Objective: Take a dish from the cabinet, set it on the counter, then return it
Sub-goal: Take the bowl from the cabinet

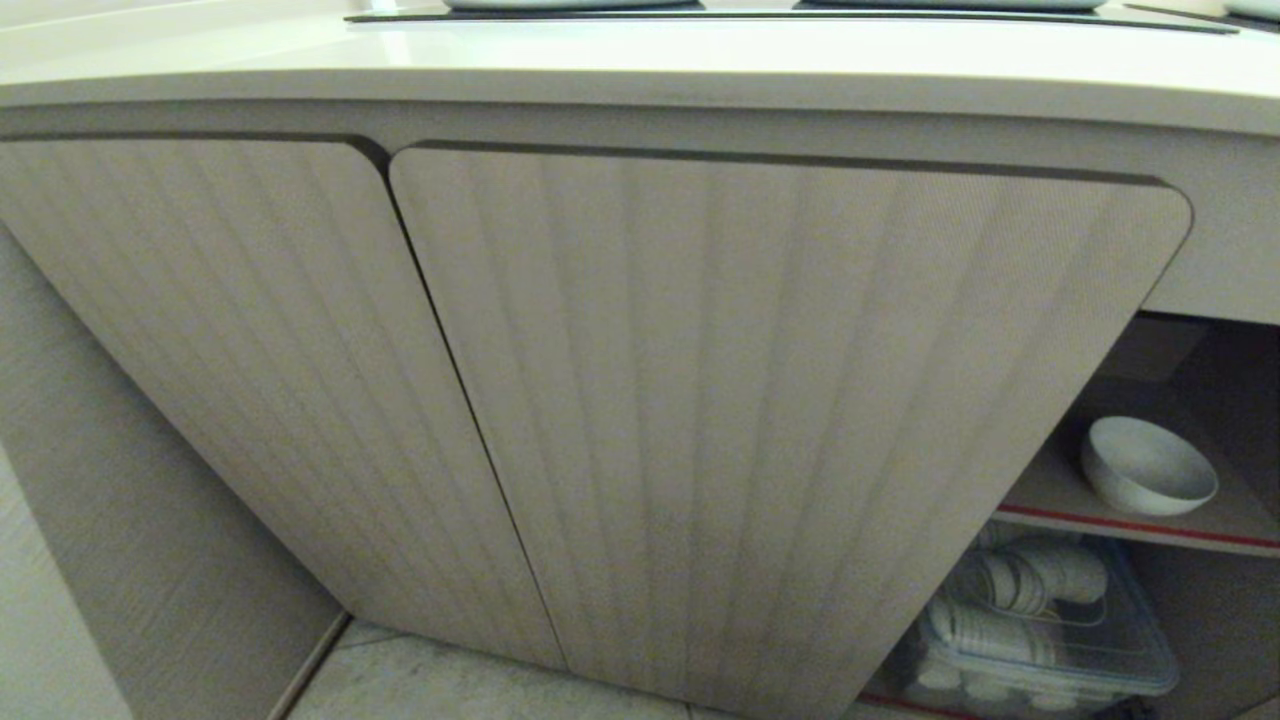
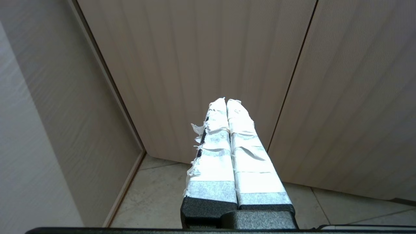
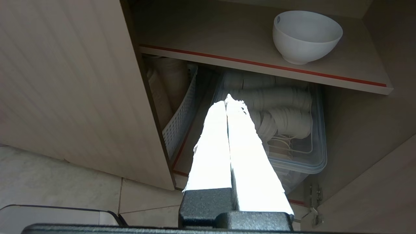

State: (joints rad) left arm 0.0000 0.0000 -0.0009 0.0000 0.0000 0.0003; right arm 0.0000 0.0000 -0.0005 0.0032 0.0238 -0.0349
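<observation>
A glossy white bowl (image 3: 305, 35), deep with a narrow foot, sits upright near the red-edged shelf's (image 3: 227, 60) front edge; both tools (image 3: 227, 100) (image 2: 226, 100) hang closed, empty.

You're looking at a left gripper (image 2: 226, 101) and a right gripper (image 3: 227, 99) that match: two long tapered fingers each, wrapped in white tape that's gone ragged and frayed along the edges and tips, sitting on chunky, grainy black plastic bases.

Head cam close above cabinet (image 1: 700, 400); right wrist cam shares bowl (image 3: 305, 35) shelf.
</observation>
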